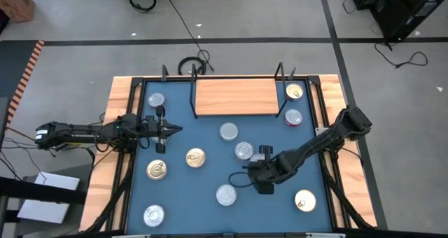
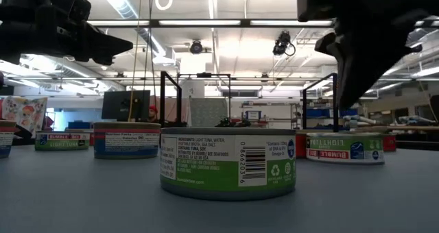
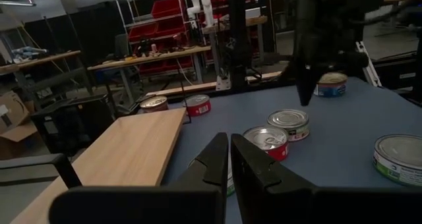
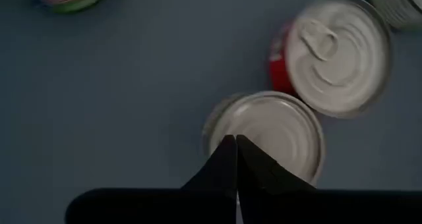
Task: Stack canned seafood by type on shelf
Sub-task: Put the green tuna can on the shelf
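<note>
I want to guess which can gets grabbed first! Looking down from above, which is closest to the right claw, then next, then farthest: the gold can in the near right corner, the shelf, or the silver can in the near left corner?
From the right gripper:
1. Gold can, near right corner.
2. Shelf, at the far edge.
3. Silver can, near left corner.

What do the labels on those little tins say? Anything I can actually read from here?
"BUMBLE BEE" and "LIGHT TUNA": green-and-red label of the squat round tin at the right in the low view.
"BUMBLE" over "LIGHT": green-labelled tin at the far left.
"LIGHT TUNA, WATER" starts the ingredients on the nearest green-and-white tin; beside it a barcode whose digits are too small to be sure of.
The blue-and-red banded tin: print too blurred to read.
</note>
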